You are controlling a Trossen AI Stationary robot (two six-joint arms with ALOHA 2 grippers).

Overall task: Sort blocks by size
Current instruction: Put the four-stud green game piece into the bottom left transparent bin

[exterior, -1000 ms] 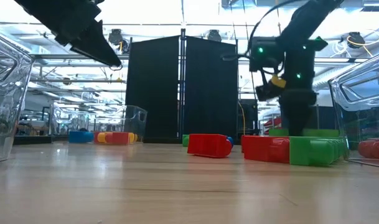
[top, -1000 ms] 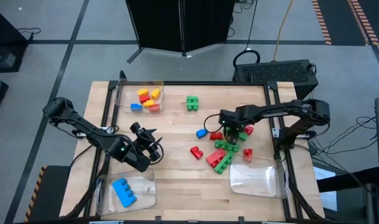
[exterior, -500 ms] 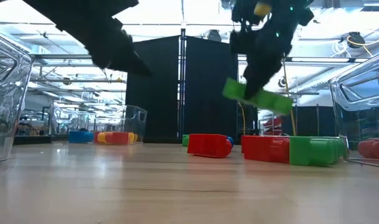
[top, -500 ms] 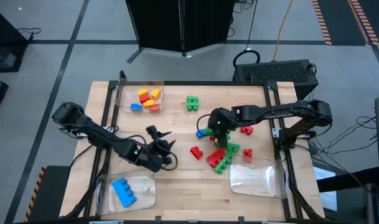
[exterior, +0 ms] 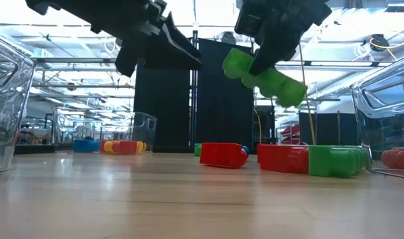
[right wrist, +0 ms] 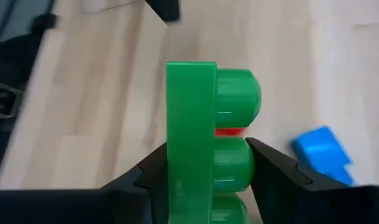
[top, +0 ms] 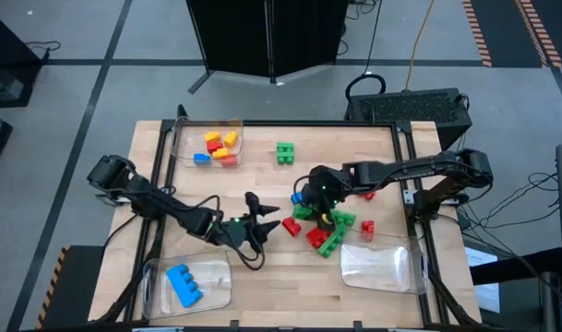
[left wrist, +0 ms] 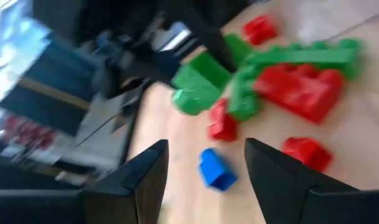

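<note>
My right gripper [right wrist: 205, 171] is shut on a long green block [exterior: 265, 74], held in the air above the pile of red and green blocks [top: 328, 231] right of the table's middle. A small blue block [top: 299, 196] and a red one [top: 290, 225] lie on the table beside the pile. A green block [top: 284, 152] lies alone farther back. My left gripper [top: 262, 223] stands open above the table just left of the pile, its fingers pointing at it; in the left wrist view the blue block [left wrist: 215, 169] lies ahead of the open fingers [left wrist: 205, 177]. My right gripper pinches the long green block near one end, one finger on its studded face [right wrist: 236, 168] and the other on the opposite flat face [right wrist: 177, 168]. The fingers slant down from the table's right. The block juts out beyond the fingertips, tilted and lifted clear of the pile.
A clear tray [top: 184, 138] at the far left holds yellow, red and blue blocks. A clear tray [top: 216, 277] at the near left holds a long blue block [top: 184, 284]. Another clear tray [top: 382, 267] stands at the near right, close to the pile.
My right gripper has risen from the pile and gone a little toward the table's left, taking the long green block with it; the block is now lifted clear and tilted. My left gripper has moved toward the table's right, toward the pile, rolling as it went.
</note>
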